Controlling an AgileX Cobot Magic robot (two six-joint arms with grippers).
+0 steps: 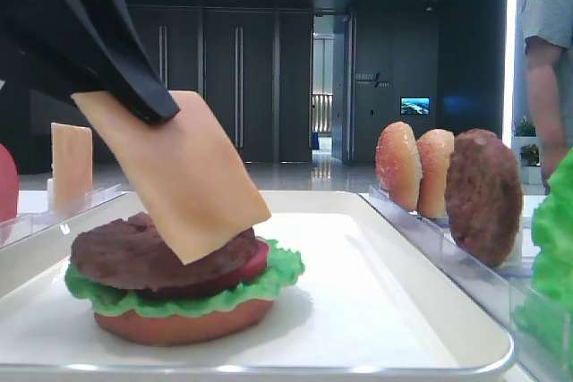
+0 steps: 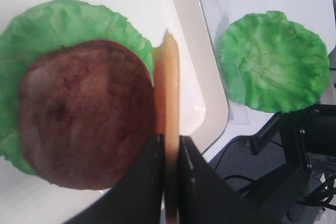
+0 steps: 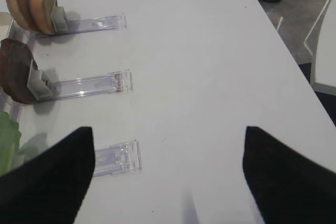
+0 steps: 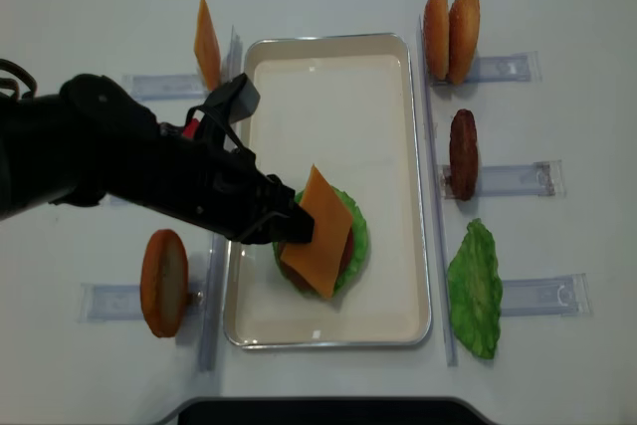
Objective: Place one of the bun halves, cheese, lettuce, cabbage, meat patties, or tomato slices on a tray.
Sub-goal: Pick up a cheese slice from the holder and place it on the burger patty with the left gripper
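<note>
My left gripper [image 4: 297,229] is shut on one edge of a pale orange cheese [image 4: 318,231] slice, seen edge-on between the fingers [image 2: 149,182] in the left wrist view. The slice hangs tilted over a stack on the white tray [image 4: 328,57]: bun half [image 1: 179,324], lettuce [image 1: 269,279], tomato slice [image 1: 251,266] and meat patty [image 1: 134,252]. Its lower edge reaches the patty's top; I cannot tell whether they touch. My right gripper [image 3: 168,129] is open over bare table, nothing between its fingers.
Clear racks flank the tray. On the left stand a second cheese slice [image 4: 206,42] and an orange disc [image 4: 164,281]. On the right are two bun halves [image 4: 450,32], a patty [image 4: 463,151] and a lettuce leaf [image 4: 476,291]. A person [image 1: 546,42] stands at the far right.
</note>
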